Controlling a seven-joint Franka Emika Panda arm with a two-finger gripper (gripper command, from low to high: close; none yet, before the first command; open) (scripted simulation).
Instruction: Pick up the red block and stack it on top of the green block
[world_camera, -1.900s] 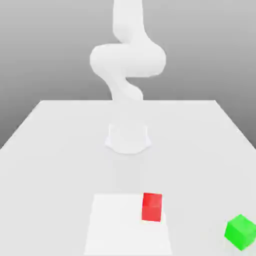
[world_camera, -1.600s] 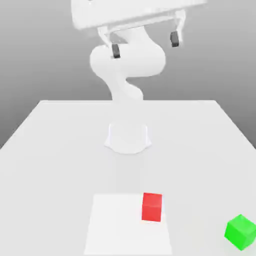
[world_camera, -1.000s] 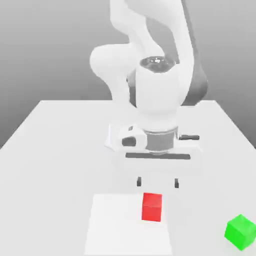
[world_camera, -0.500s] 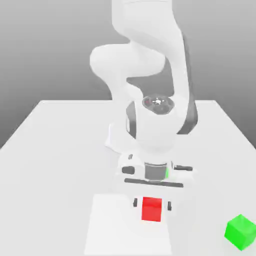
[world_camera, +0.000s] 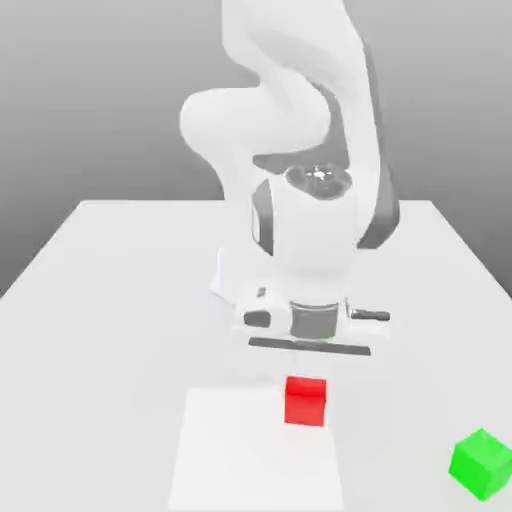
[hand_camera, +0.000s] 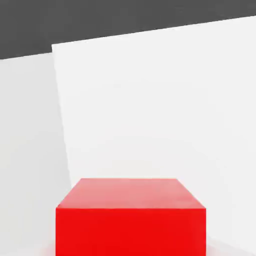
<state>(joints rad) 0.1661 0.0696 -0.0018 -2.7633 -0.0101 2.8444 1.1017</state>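
"Red first: where is the red block (world_camera: 305, 403)?"

"Right under the robot's hand, with the pincer (world_camera: 306, 392) closed on it. In the exterior view it appears over the far corner of the white square (world_camera: 250, 455), on the exterior view's right side of that square."

"Is it level?"

"It looks upright, one flat face turned almost straight toward the exterior view. The hand view shows its bright top and a paler side face."

"And its underside, touching the square or apart from it?"

"I can't tell from these angles."

"What about the green block (world_camera: 481, 464)?"

"That one sits on the pale worktop (world_camera: 110, 360), well apart from the red block, close to the exterior view's right edge and near the front. It is turned so that an upright edge points forward, with two sides and the top showing."

"So nothing is stacked?"

"No, the two blocks are separate. The green one has a bare top."

"How does the arm (world_camera: 315, 235) stand?"

"It is white with dark grey parts, bending over the worktop and pointing its hand downward. A long dark strip (world_camera: 309, 347) runs across the hand, just above the red block in the exterior view."
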